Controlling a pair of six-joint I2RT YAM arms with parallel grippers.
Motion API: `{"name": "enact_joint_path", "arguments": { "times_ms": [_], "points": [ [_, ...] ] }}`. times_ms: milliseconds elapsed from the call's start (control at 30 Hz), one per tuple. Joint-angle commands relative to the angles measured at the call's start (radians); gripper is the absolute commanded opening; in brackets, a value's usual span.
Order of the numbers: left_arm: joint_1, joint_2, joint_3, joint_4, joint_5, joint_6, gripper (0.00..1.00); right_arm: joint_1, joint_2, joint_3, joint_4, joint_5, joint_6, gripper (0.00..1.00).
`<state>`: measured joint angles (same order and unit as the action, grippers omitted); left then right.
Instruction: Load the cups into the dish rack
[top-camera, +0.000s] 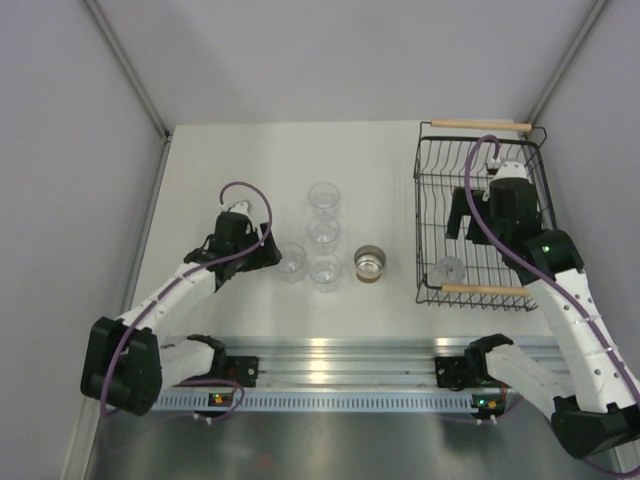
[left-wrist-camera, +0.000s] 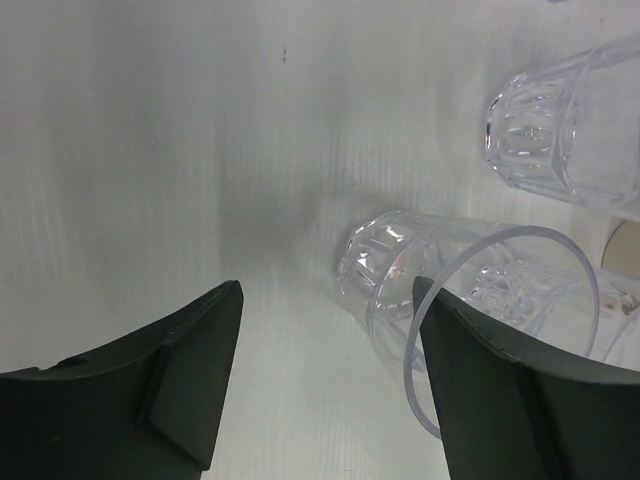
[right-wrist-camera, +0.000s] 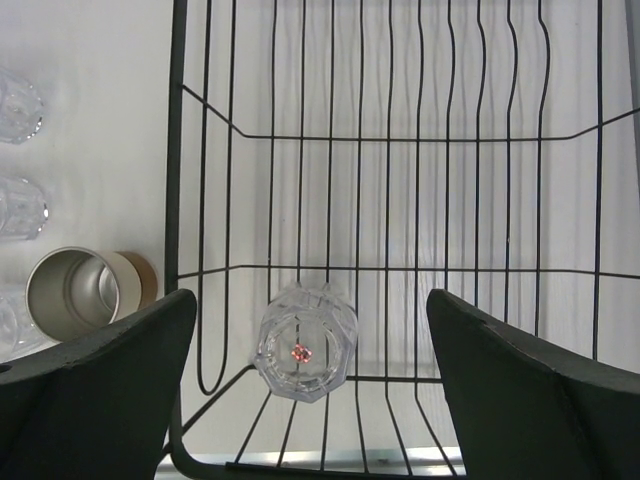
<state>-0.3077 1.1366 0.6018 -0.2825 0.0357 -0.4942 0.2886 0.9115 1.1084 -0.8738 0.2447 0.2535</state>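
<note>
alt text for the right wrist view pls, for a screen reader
Looking down into a black wire dish rack, one clear cup sits near a corner, framed between the fingers of the open right end effector. Outside the rack, on the white table, are a silver-lined tan cup and clear tumblers at the left edge.

Bright, even, diffuse light, with faint soft shadows on the table (left-wrist-camera: 150, 150) and blurred jaws in wrist views.

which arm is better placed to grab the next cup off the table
left. the left gripper is open right beside the clear cups on the table; the right gripper hangs open over the dish rack, away from them.
</note>
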Motion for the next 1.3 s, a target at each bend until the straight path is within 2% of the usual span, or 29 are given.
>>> {"name": "enact_joint_path", "arguments": {
  "times_ms": [0,67,167,233,300,400,433,467,500,667,967,1133,1267],
  "points": [
    [-0.019,0.035,0.039,0.028,-0.003,0.022,0.75,-0.016,-0.017,-0.008,0.044,-0.012,-0.008,1.0],
    [-0.039,0.052,0.049,0.029,-0.019,0.02,0.72,-0.02,-0.017,-0.01,0.044,-0.013,-0.01,0.99],
    [-0.062,0.08,0.062,0.031,-0.023,0.02,0.58,-0.023,-0.019,-0.015,0.045,-0.016,-0.011,0.99],
    [-0.077,0.092,0.07,0.031,-0.025,0.019,0.42,-0.026,-0.022,-0.019,0.048,-0.016,-0.011,0.99],
    [-0.085,0.095,0.078,0.031,-0.061,0.017,0.37,-0.026,-0.022,-0.024,0.052,-0.019,-0.013,0.99],
    [-0.093,0.094,0.079,0.029,-0.071,0.016,0.25,-0.031,-0.025,-0.032,0.053,-0.022,-0.011,0.99],
    [-0.094,0.095,0.079,0.031,-0.077,0.017,0.17,-0.031,-0.026,-0.032,0.053,-0.024,-0.011,0.99],
    [-0.096,0.095,0.078,0.028,-0.079,0.019,0.04,-0.032,-0.028,-0.035,0.055,-0.025,-0.011,0.99],
    [-0.096,0.095,0.078,0.029,-0.08,0.02,0.0,-0.032,-0.026,-0.036,0.056,-0.028,-0.011,1.0],
    [-0.096,0.081,0.076,0.023,-0.086,0.022,0.0,-0.034,-0.025,-0.038,0.059,-0.031,-0.011,0.99],
    [-0.096,-0.112,0.15,-0.037,-0.08,0.002,0.0,-0.04,-0.022,-0.025,0.081,-0.051,-0.014,0.99],
    [-0.096,-0.189,0.203,-0.023,0.06,-0.056,0.0,-0.04,-0.051,-0.035,0.117,-0.099,-0.022,0.99],
    [-0.096,-0.23,0.21,0.095,0.194,-0.139,0.0,-0.043,-0.111,-0.061,0.191,-0.217,-0.02,0.99]
  ]
}}
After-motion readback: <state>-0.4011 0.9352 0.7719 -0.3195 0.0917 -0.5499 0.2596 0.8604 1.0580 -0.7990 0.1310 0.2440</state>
